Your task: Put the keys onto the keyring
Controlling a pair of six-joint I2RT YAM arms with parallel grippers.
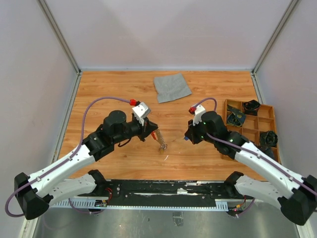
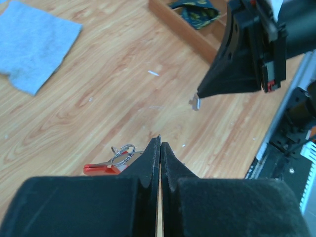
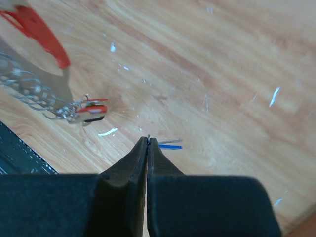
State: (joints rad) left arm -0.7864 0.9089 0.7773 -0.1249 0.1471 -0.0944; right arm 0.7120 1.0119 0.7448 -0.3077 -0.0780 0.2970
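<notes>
Standing midway between the worktop's left and right edges, toward the near edge, the left gripper has its jaws together. The keyring sits just beside its tip. The jaws hold it. The chain trails to red-headed keys. The right gripper is clamped on a blue-headed key. Judgement: light, stiff, slippery pieces. Hold the plastic heads and the red loop, not the limp chain. The loop's opening is unreadable.
</notes>
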